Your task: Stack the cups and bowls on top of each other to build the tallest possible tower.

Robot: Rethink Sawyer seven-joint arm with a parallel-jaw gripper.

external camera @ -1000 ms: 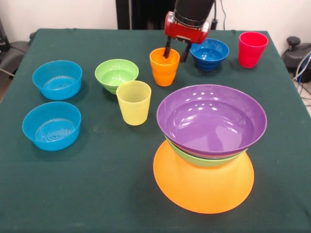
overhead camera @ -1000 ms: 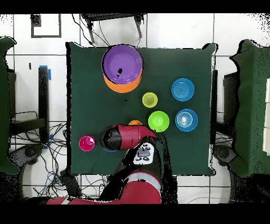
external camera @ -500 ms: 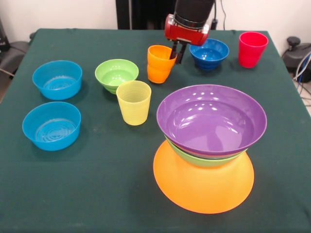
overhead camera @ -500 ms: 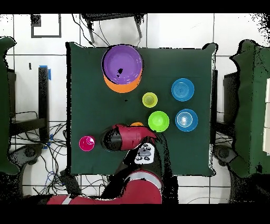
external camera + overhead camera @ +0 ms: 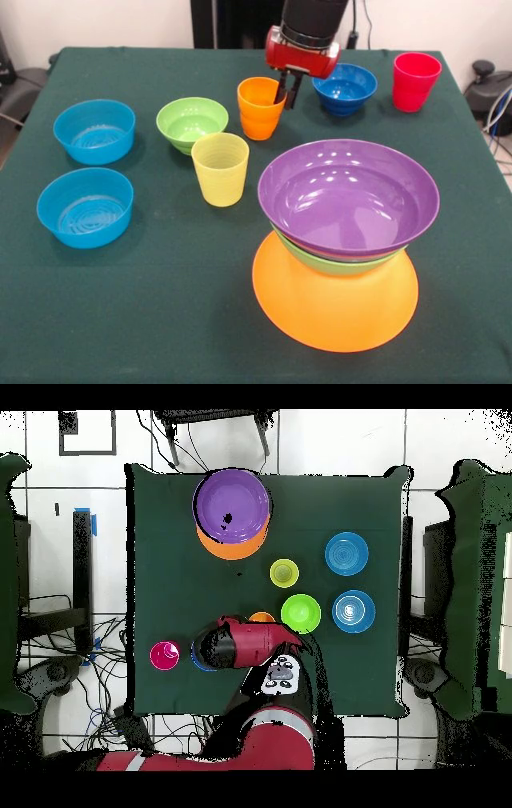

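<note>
Gripping the orange cup [image 5: 259, 108] by its rim, the gripper [image 5: 285, 86] has its fingers closed on the cup wall and holds it tilted. Beside the gripper sits the dark blue bowl [image 5: 345, 86], the red cup [image 5: 414, 80] beyond it; the tower [image 5: 344, 240] stands nearer the camera.

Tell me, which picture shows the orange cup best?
The front view: the orange cup shows whole, tilted, its rim in the gripper. From overhead only an orange sliver peeks past the arm.
</note>
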